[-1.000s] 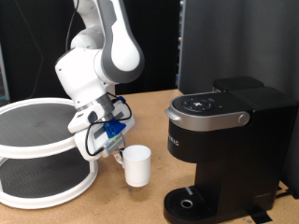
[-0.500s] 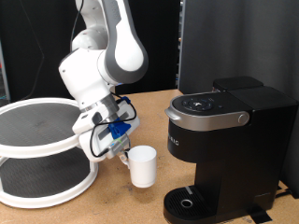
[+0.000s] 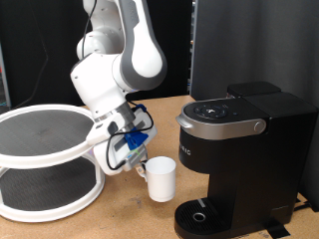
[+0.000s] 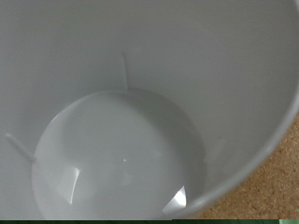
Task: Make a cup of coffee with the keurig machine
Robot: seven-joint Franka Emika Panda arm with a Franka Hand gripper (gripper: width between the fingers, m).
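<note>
at the exterior view's left a white two-tier round rack [image 3: 40,149] with dark mesh shelves is sitting on the brown table [image 3: 159,110], and nothing is lying on the shelf surfaces that are showing. just to its right the white robot arm [image 3: 120,60] is reaching down from the exterior view's top, its wrist wrapped in cables and a blue part. the gripper [image 3: 140,164] is hanging low at the end of it, right against the cup [image 3: 161,179] on the cup's left side — the fingers are pinching the handle or the near wall. the cup is being held upright above the table, between the rack and the keurig machine [image 3: 239,159], close to the machine's front corner and not on the round drip tray [image 3: 202,215]. the machine is taking up the exterior view's right, its lid down, the silver-grey band and top buttons facing up. the wrist view is filling almost entirely with the cup's [image 4: 131,112] white inside — the round bottom is showing bare and dry, with a sliver of the table [image 4: 266,191] at one corner.
</note>
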